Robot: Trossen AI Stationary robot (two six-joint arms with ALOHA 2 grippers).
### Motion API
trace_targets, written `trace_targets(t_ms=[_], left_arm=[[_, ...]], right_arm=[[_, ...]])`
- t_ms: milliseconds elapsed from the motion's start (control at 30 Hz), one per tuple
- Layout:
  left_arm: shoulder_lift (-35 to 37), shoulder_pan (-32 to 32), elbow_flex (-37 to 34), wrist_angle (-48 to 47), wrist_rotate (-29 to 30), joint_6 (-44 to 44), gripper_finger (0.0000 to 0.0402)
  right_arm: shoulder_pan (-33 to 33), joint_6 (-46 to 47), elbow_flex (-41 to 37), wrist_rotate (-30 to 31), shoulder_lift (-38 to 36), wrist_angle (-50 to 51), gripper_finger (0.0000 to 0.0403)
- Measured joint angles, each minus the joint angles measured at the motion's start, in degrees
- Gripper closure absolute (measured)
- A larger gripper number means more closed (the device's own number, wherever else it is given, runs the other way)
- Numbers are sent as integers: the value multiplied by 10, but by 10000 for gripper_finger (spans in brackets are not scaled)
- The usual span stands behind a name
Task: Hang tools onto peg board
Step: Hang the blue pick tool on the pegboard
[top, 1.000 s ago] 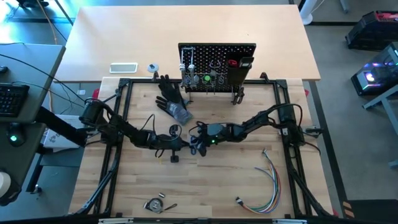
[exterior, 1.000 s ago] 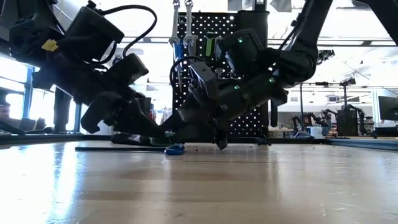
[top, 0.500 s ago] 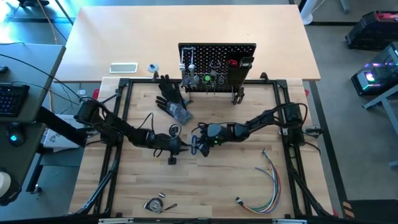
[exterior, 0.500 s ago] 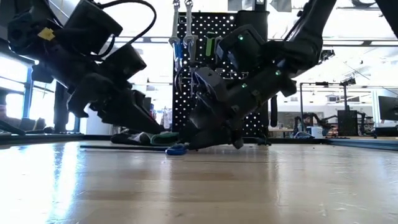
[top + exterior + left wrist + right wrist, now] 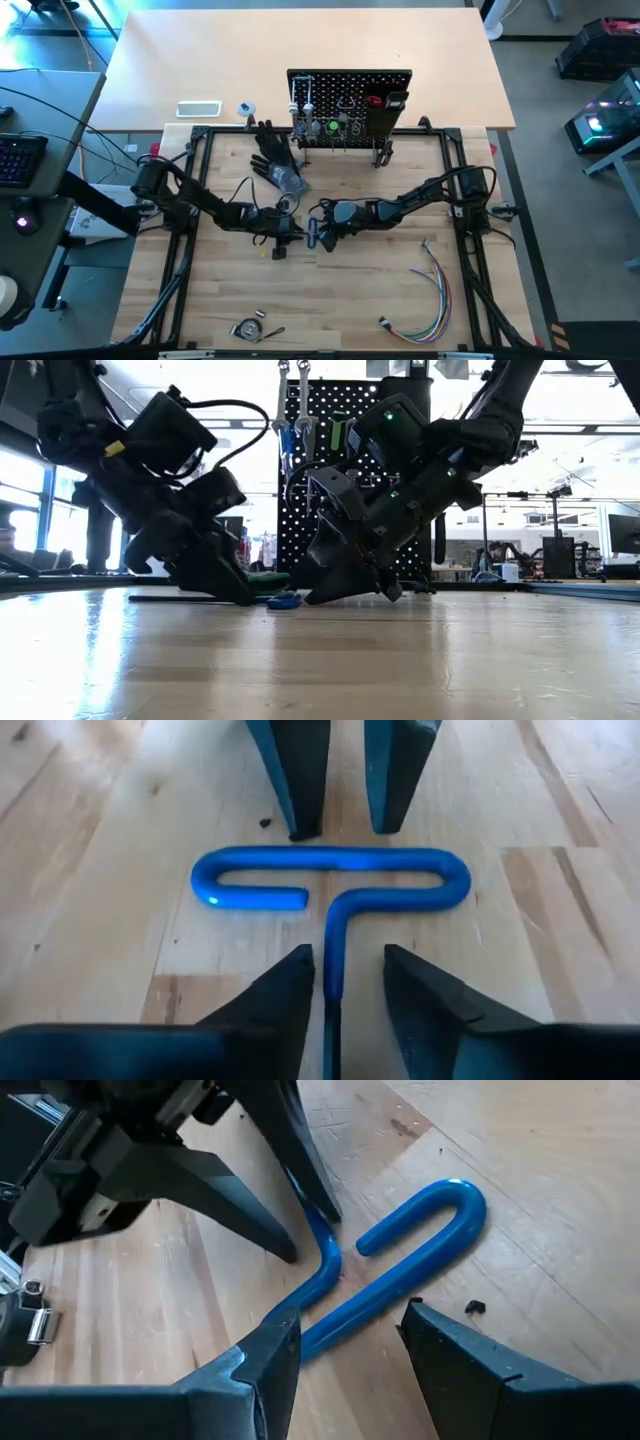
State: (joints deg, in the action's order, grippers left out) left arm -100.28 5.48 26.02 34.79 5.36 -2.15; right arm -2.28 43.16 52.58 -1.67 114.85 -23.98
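The blue-handled hex key (image 5: 335, 895) is lying flat on the wooden table (image 5: 350, 290), at mid-table in front of the peg board (image 5: 349, 105), between the two grippers.

The left gripper (image 5: 345, 990) is closing. A second ago its fingers were closed above the key; now they are standing apart on either side of the shaft with visible clearance, so the left arm is not yet gripping the tool. The low view shows this gripper now lowered to the tabletop.

The right gripper (image 5: 350, 1355) is facing it from the opposite side. Its fingers are staying spread, straddling the looped blue handle without closing on it. Nothing is held by either arm at this moment.

Judgement: the closing fingers indicate a grasp on the table surface. The left arm is about to take the key by the shaft. The key is not yet hung; several tools (image 5: 320, 125) are already hanging on the board.
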Motion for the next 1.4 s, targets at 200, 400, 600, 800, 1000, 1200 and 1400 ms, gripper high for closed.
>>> trace_targets(t_ms=[200,400,600,800,1000,1200,1400], left_arm=[[-39,-1,32,2,-4,55,375],[-53,11,46,-1,33,87,395],[-36,24,46,-5,66,100,398],[-20,32,45,-9,102,111,401],[-17,38,45,7,109,114,397],[-16,40,45,43,105,114,399],[-8,39,45,5,106,100,401]], right_arm=[[0,14,0,0,0,0,226],[0,32,0,5,-2,14,226],[0,42,1,17,-2,24,226],[0,44,1,21,-1,26,226],[-1,56,0,30,0,25,226],[0,61,0,36,2,11,226],[0,57,0,47,4,24,226]])
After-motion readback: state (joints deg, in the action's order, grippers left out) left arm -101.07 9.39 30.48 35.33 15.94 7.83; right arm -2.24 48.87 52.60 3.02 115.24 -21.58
